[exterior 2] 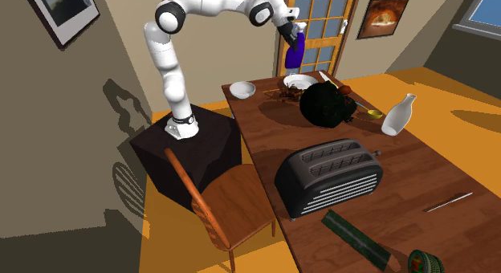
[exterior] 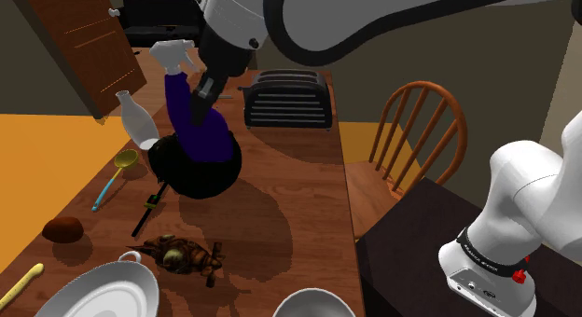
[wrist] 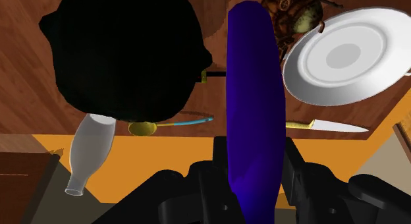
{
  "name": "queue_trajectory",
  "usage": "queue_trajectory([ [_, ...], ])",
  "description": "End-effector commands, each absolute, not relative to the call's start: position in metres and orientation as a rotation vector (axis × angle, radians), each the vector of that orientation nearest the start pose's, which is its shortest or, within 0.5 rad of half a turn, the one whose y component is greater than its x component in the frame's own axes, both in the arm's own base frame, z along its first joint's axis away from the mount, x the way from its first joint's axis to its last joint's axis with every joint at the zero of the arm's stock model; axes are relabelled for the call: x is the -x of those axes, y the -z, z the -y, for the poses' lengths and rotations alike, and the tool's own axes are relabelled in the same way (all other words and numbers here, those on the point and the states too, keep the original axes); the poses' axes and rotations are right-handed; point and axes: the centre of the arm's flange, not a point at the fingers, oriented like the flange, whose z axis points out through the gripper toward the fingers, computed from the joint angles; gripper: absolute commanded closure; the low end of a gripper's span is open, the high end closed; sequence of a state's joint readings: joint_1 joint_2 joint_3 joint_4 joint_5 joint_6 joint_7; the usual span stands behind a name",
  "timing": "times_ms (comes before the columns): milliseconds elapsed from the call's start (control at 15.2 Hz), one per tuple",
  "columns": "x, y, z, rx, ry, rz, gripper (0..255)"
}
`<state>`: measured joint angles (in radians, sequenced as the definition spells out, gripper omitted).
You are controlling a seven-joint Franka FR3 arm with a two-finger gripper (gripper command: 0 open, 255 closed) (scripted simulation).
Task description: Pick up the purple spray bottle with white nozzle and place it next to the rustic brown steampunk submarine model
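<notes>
The purple spray bottle [exterior: 193, 119] with its white nozzle [exterior: 173, 52] hangs tilted in the air above the table, clasped by my gripper [exterior: 207, 93]. In the wrist view the bottle's purple body [wrist: 253, 97] runs out between the two black fingers [wrist: 221, 157], which press on its sides. The brown submarine model [exterior: 180, 254] lies on the wooden table near the front edge, beside a white plate [exterior: 93, 292]. From the gripper's side, the submarine [wrist: 294, 15] lies beyond the bottle's far end. In the second exterior view, the bottle [exterior 2: 294, 51] hangs above the submarine [exterior 2: 292, 92].
A round black object [exterior: 198, 166] sits below the bottle, with a white vase [exterior: 136, 117] and a yellow spoon [exterior: 116, 178] beside it. A dark toaster [exterior: 284, 99], a white bowl [exterior: 312, 304], a brown lump [exterior: 62, 228] and a wooden chair [exterior: 420, 119] surround the area.
</notes>
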<state>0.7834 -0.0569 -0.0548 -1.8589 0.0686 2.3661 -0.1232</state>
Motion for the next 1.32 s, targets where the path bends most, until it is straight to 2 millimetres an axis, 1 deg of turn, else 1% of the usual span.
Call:
queue_trajectory([
  [0, -0.44, -0.591, -0.393, 2.586, 0.753, 1.116, 255],
  [1254, -0.44, -0.491, -0.393, 2.586, 0.753, 1.116, 255],
])
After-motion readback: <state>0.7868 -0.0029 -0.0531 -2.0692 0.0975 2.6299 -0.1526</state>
